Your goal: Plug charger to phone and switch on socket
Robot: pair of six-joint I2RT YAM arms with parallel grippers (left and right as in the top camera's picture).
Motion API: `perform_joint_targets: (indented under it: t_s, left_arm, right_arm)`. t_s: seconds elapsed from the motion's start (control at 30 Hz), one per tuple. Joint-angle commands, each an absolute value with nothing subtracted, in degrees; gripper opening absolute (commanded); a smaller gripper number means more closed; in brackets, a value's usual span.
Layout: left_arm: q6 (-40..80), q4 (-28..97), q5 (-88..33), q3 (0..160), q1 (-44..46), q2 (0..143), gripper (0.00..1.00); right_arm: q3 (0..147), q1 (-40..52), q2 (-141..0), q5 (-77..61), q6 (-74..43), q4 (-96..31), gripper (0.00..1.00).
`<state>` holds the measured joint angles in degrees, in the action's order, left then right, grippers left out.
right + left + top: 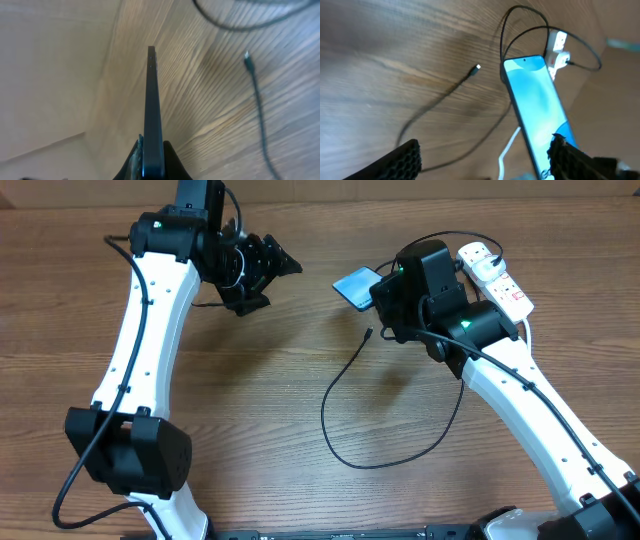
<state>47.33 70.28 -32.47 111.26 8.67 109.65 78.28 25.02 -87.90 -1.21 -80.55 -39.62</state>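
Plugging step: right gripper (150, 159) clamps the slim turquoise-screened phone (354, 285) edge-up; left gripper (268, 280) is spread wide and empty, so next it likely must grasp the phone held out by the right gripper.

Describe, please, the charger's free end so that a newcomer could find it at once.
On the wooden table, look just beside the right gripper, which holds the phone. The charger, a thin black cable, ends there in a small connector tip, the only loose end lying on bare wood.

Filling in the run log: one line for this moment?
right gripper: shut on phone | left gripper: open, empty | charger: tip on table, unplugged
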Motion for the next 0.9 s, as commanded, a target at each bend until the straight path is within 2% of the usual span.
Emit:
perform_joint_targets:
  t_s: [0.0,0.17,0.5,0.6,0.8,0.87]
  left_arm:
    - [63.35,70.19,-36.77,111.57,9.61,110.63,0.84]
    - [74.67,66.94,-41.23,111.59,10.48,110.74,0.86]
    - [78.11,64.47,-43.51,111.59,11.77,110.76,0.86]
    - [79.81,64.31,-43.51,111.57,11.77,110.76,0.81]
    - [80.40,61.34,-43.09,111.59,11.77,110.91,0.80]
    - [80.47,60.71,-43.11,111.59,11.77,110.91,0.75]
  right_arm:
    - [79.57,25.02,-86.15,-6.42,-94.15,-38.83,0.04]
    - [79.57,25.02,-86.15,-10.76,-103.83,-38.74,0.04]
    - [79.57,25.02,-86.15,-16.67,-106.76,-30.50,0.04]
    - [79.57,25.02,-86.15,-18.44,-106.78,-27.62,0.04]
    - [79.55,25.02,-86.15,-21.58,-109.56,-26.28,0.04]
    - [79.55,25.02,-86.15,-22.33,-109.56,-26.15,0.04]
